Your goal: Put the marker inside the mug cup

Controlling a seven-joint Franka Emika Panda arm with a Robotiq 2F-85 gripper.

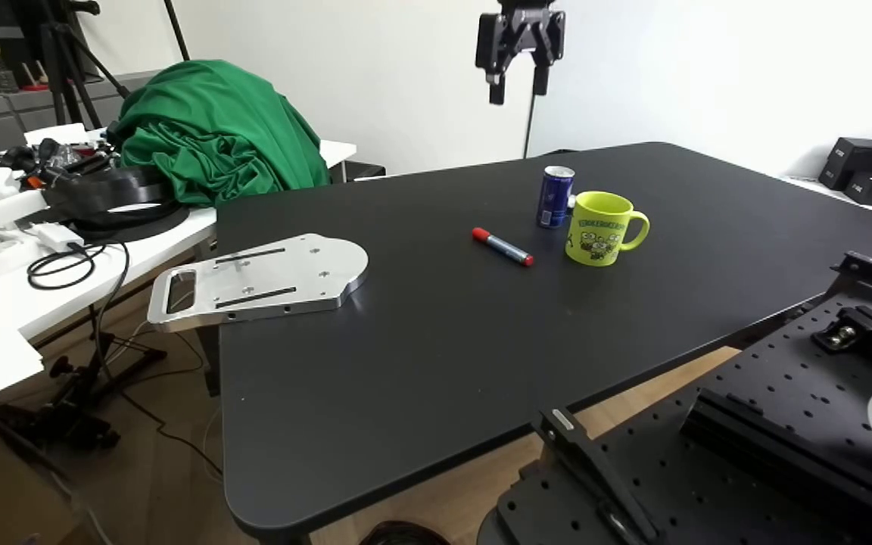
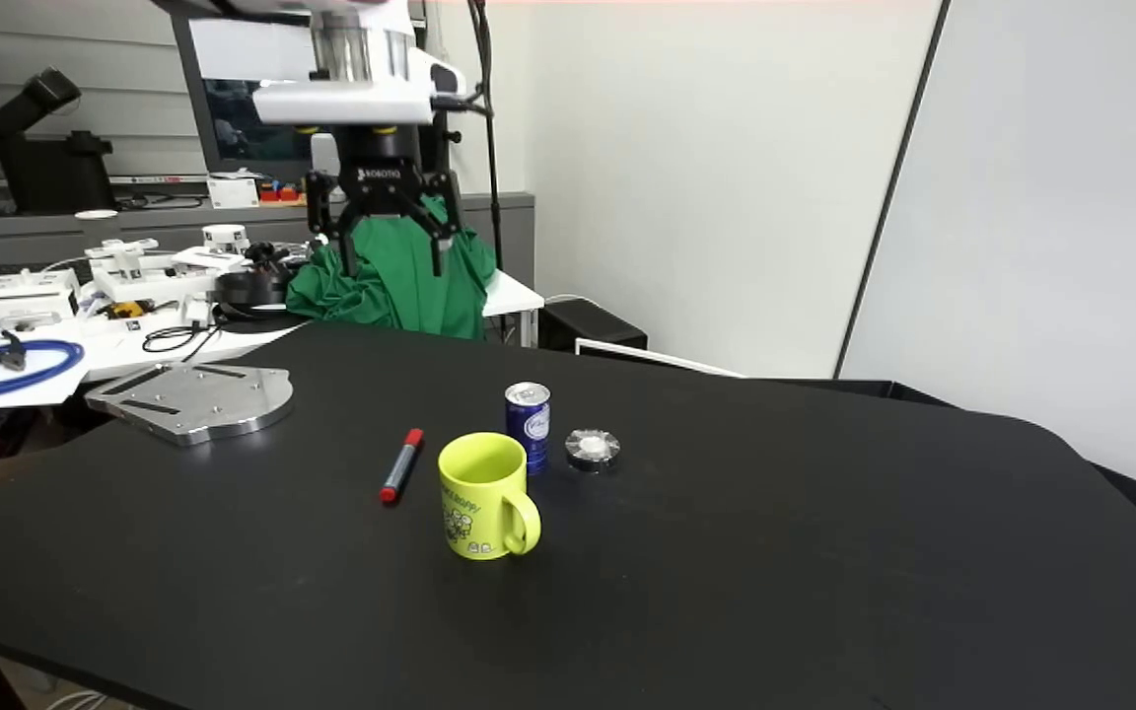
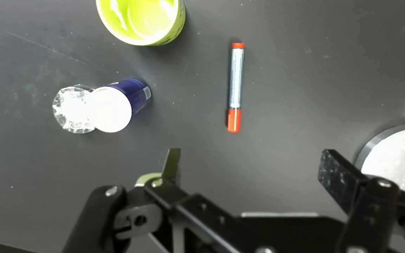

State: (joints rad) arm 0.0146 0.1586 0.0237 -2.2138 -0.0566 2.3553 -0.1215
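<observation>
The marker, with a grey-white body, red cap and red end, lies flat on the black table. It shows in both exterior views (image 1: 502, 247) (image 2: 403, 463) and in the wrist view (image 3: 236, 79). The yellow-green mug cup stands upright beside it, opening up, in both exterior views (image 1: 593, 241) (image 2: 472, 513). In the wrist view the mug (image 3: 177, 28) is cut off by the top edge. My gripper is open and empty, high above the table, in both exterior views (image 1: 518, 94) (image 2: 392, 271). In the wrist view the fingertips (image 3: 250, 154) are wide apart, below the marker's cap.
A blue can (image 1: 555, 200) stands close behind the mug in an exterior view. A tape roll (image 2: 593, 451) lies beside the can. A silver metal plate (image 1: 277, 276) lies at the table's edge, partly overhanging. A green cloth (image 1: 216, 129) covers something on a side table.
</observation>
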